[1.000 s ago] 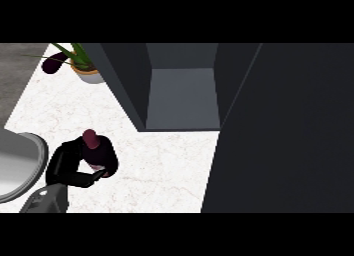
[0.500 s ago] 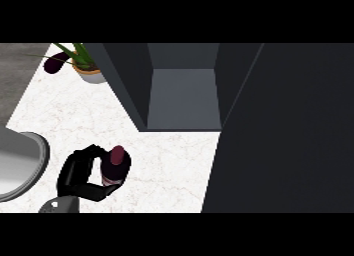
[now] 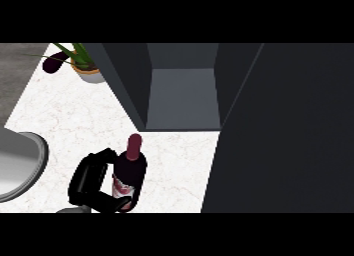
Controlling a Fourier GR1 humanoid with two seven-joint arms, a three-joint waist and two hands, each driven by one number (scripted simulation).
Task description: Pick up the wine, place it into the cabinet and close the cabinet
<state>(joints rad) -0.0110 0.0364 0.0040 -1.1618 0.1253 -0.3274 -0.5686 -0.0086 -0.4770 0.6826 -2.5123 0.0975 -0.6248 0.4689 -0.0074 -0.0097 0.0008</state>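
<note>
I've got one feed only, the head view, so no overlap to compare. It looks steeply down on the desk (image 3: 69,125) from above, facing toward the cabinet (image 3: 181,100), whose open compartment sits at 12 o'clock. The cabinet's dark door (image 3: 291,130) fills 1 to 5 o'clock. A sink rim (image 3: 17,170) clips in at 9, a potted plant (image 3: 84,67) at 11. Close framing: the hand (image 3: 91,180) enters at 7 from the lower edge, with only a sliver of forearm in frame.
</note>
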